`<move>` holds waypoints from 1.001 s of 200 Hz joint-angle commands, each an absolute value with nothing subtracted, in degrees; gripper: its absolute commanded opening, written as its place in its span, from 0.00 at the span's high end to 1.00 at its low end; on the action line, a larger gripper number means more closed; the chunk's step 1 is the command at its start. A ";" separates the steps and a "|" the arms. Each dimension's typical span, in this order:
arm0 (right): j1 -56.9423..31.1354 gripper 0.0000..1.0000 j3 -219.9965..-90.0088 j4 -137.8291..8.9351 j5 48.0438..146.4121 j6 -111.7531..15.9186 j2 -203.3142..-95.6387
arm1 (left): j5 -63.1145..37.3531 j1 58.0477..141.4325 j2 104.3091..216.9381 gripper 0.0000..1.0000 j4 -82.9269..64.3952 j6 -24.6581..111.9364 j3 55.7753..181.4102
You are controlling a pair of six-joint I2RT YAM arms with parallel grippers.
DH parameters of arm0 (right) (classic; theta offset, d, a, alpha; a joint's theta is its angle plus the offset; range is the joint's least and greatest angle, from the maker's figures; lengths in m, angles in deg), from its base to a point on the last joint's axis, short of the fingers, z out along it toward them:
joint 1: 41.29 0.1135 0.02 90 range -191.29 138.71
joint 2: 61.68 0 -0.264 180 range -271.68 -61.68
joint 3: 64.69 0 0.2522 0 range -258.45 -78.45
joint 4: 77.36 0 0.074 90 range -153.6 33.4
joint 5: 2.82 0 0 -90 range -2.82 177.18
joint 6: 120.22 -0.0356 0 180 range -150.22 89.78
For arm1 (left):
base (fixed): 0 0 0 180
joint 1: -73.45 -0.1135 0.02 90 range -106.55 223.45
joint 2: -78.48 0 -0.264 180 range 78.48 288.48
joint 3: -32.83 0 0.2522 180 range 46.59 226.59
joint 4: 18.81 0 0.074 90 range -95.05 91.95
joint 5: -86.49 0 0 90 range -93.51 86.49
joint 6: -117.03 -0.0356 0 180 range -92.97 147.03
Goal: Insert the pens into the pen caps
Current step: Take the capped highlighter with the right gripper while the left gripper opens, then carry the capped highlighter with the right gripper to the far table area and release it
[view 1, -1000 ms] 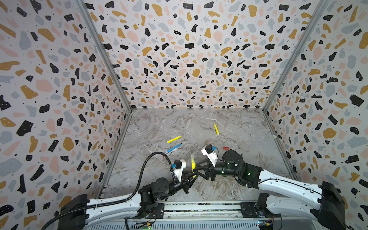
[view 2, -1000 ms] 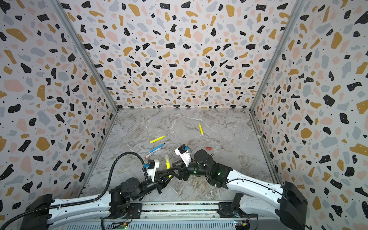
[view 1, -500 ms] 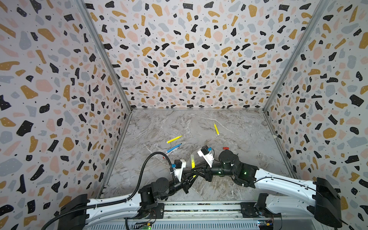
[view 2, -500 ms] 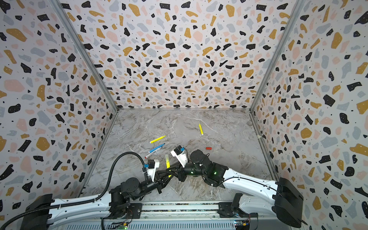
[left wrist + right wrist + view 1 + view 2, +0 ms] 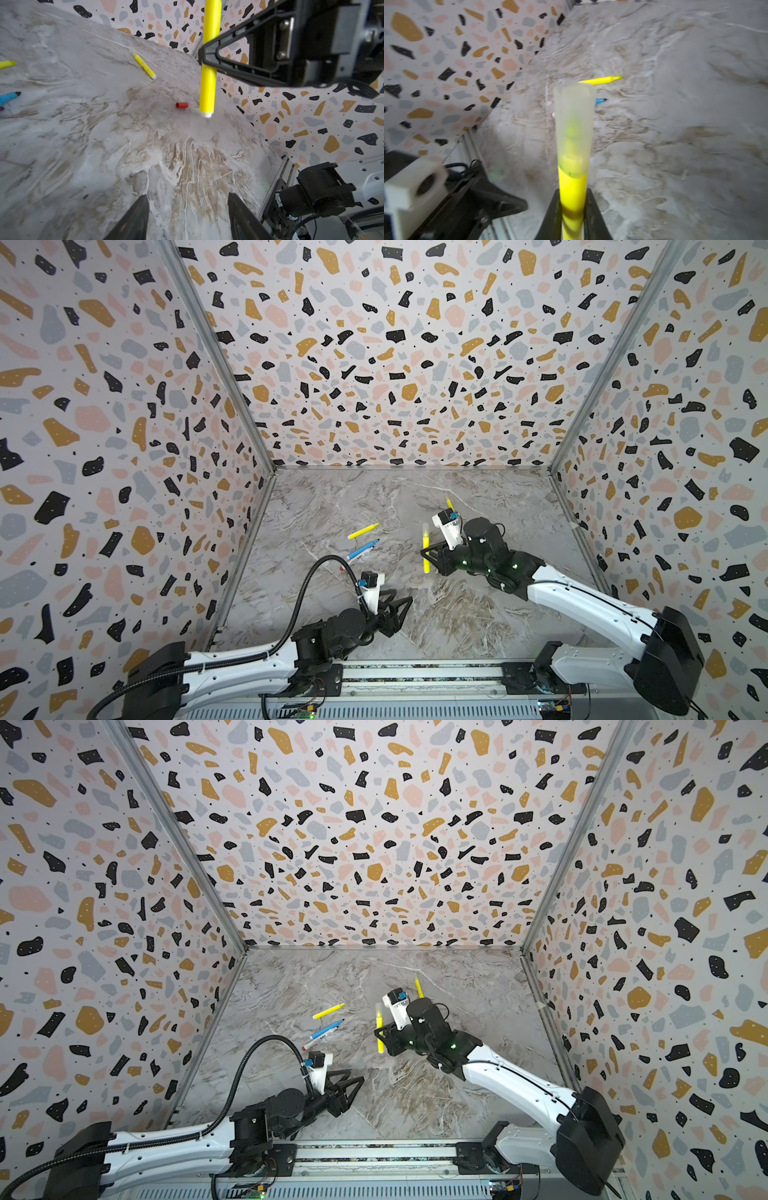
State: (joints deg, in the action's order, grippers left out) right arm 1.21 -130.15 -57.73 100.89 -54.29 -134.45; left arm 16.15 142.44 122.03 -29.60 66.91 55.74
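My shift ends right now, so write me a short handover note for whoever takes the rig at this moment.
Left gripper: jaws open, empty, near the front.
Right gripper: shut on the upright yellow pen, clear cap seated over its tip.
On the table: bare-tipped yellow pen, bare-tipped blue pen, white pen with a red end beside it, far yellow pen (capping unclear), red cap.
Done: upright yellow pen capped.
Left: set it down, cap the rest.

My right tool (image 5: pixel 428 558) clamps a yellow pen (image 5: pixel 425 540) upright, with a clear cap (image 5: pixel 574 128) seated over its upper end. To the left of that tool, a second yellow pen (image 5: pixel 363 531) and a blue pen (image 5: pixel 363 549) lie uncapped on the surface (image 5: pixel 457 614). A red cap (image 5: pixel 182 105) lies close by the tool.
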 commanded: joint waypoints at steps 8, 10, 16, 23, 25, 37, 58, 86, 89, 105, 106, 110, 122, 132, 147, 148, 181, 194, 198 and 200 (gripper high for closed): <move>-4.82 0.90 -137.50 -45.46 95.62 -47.72 -143.76 | 17.35 142.34 122.00 0.39 -29.59 69.44 55.64; -5.16 0.90 -138.23 -45.02 95.39 -47.45 -144.49 | 17.29 142.35 121.95 0.39 -29.57 69.47 55.58; -6.09 0.90 -140.36 -43.43 94.62 -46.60 -146.99 | 17.27 142.35 121.78 0.39 -29.41 69.53 55.56; -6.76 0.90 -143.09 -41.92 93.37 -45.58 -149.97 | 17.31 142.35 121.44 0.39 -29.02 69.62 55.53; -6.88 0.90 -143.85 -41.50 93.03 -45.35 -150.87 | 17.32 142.36 121.28 0.39 -28.88 69.65 55.55; -7.85 0.90 -148.42 -39.66 90.93 -43.78 -155.67 | 17.45 142.36 120.45 0.40 -27.88 69.57 55.64; -9.52 0.90 -158.35 -34.37 87.94 -41.69 -164.74 | 17.59 142.44 118.20 0.39 -26.31 69.49 55.39; -10.00 0.90 -170.37 -27.81 83.14 -39.73 -175.07 | 18.25 142.53 114.79 0.40 -23.85 69.57 54.99; -10.00 0.90 -171.49 -27.25 82.65 -39.59 -176.02 | 18.28 142.62 114.39 0.39 -23.59 69.57 54.95; -10.02 0.90 -176.97 -24.32 80.47 -38.81 -180.64 | 18.66 142.62 112.54 0.39 -22.53 69.73 54.60; -10.10 0.90 -177.28 -24.05 80.39 -38.78 -180.92 | 18.65 142.62 112.47 0.39 -22.44 69.78 54.55; -10.16 0.90 -178.59 -23.26 79.85 -38.64 -182.02 | 18.77 142.68 111.98 0.39 -22.21 69.79 54.51; -10.34 0.90 -181.92 -21.36 78.60 -38.39 -184.72 | 18.93 142.71 110.77 0.39 -21.44 69.78 54.34; -10.55 0.90 -183.79 -20.40 77.64 -38.30 -186.35 | 19.07 142.71 109.84 0.39 -20.92 69.82 54.33; -10.93 0.90 -186.11 -19.77 76.44 -38.00 -188.14 | 19.30 142.71 108.77 0.40 -20.44 69.75 54.16; -10.90 0.90 -186.24 -19.71 76.36 -37.97 -188.28 | 19.36 142.71 108.74 0.39 -20.39 69.75 54.15; -11.76 0.89 -191.26 -17.99 73.63 -37.49 -192.33 | 19.42 142.71 107.75 0.40 -19.81 69.48 54.33; -12.15 0.89 -193.11 -17.07 72.99 -37.43 -193.77 | 19.46 142.71 107.56 0.40 -18.32 69.45 54.41; -12.30 0.89 -193.64 -16.89 72.86 -37.35 -194.17 | 19.43 142.73 107.48 0.40 -18.08 69.48 54.43; -12.29 0.89 -193.84 -16.81 72.70 -37.25 -194.38 | 19.47 142.71 107.44 0.40 -18.02 69.48 54.42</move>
State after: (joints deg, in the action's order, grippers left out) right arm -11.33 -189.47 -20.68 75.97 -38.40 -193.51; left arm 18.34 142.57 108.15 -19.09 69.73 54.78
